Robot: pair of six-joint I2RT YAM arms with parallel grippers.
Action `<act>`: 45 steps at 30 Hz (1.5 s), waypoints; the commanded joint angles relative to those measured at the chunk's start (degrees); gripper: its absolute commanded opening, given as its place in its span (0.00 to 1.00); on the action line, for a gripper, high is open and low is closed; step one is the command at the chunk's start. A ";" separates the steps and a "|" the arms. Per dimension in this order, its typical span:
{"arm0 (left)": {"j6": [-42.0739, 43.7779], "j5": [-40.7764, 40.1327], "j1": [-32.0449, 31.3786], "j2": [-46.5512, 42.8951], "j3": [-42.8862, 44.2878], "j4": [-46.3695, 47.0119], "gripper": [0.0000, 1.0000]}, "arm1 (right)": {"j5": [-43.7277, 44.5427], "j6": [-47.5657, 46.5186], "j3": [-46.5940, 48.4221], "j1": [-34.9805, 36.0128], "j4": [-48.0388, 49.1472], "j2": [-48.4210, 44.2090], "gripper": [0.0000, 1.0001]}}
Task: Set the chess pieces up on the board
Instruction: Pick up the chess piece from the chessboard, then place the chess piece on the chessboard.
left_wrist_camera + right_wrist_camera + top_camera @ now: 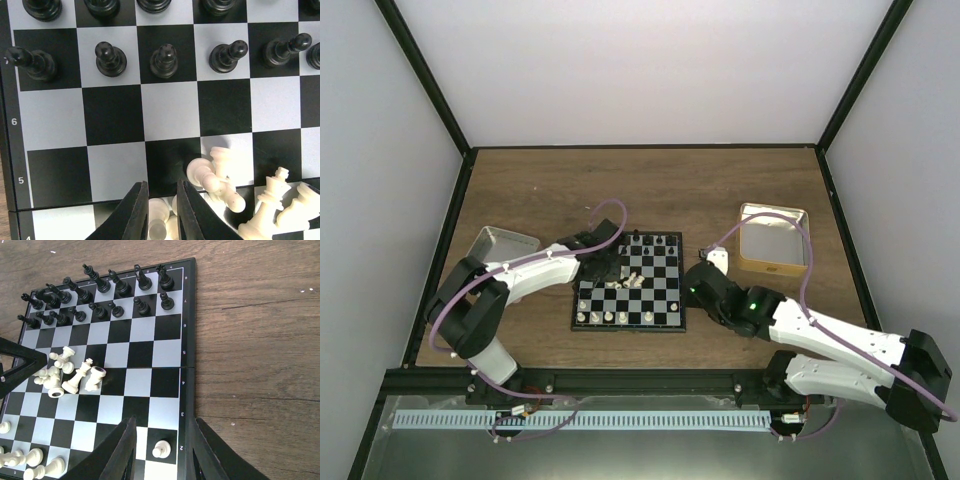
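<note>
Possibly the left tool (162, 192), partly open above a white piece (159, 226) in the toppled heap (225, 185) on the board (660, 287), scatters neighbours on lifting; the right tool (162, 427) hangs open by its right edge.

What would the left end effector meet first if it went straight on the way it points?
Probably the white piece lying between the fingers of the left end effector, then the board; depth is unclear.
</note>
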 commanded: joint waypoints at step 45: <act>-0.96 6.36 -2.37 -13.41 -11.10 -4.85 0.11 | -0.38 0.41 -1.29 -0.62 3.24 2.05 0.31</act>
